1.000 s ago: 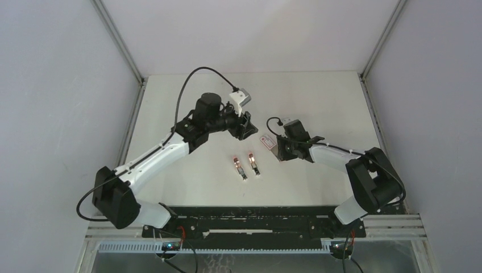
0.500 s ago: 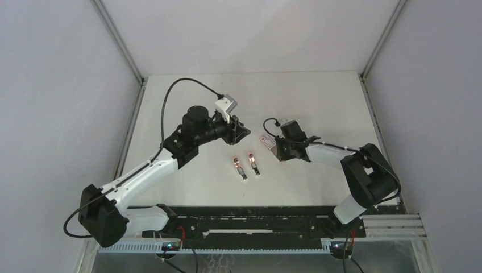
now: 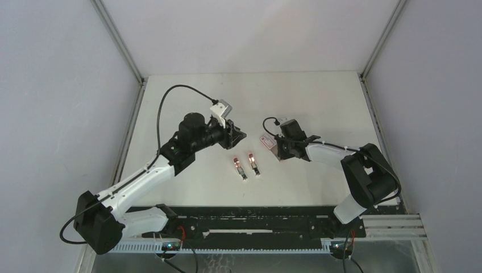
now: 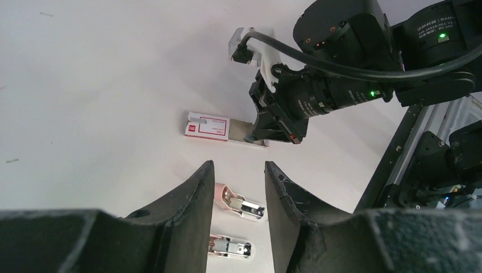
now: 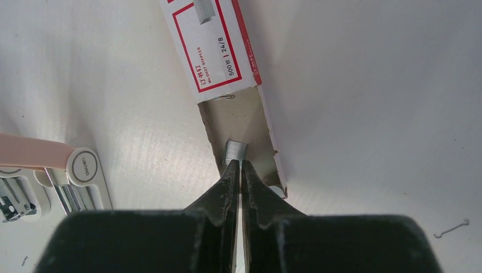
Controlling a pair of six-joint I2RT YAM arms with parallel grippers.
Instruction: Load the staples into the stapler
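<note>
Top external: left pincer (image 3: 240,135) has retreated; right pincer (image 5: 239,165) meets staples (image 5: 235,151).

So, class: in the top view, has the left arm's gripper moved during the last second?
Yes. The left gripper has drawn back toward the arm bases and slightly left, ending nearer the left-hand pink stapler, which has not shifted.
</note>
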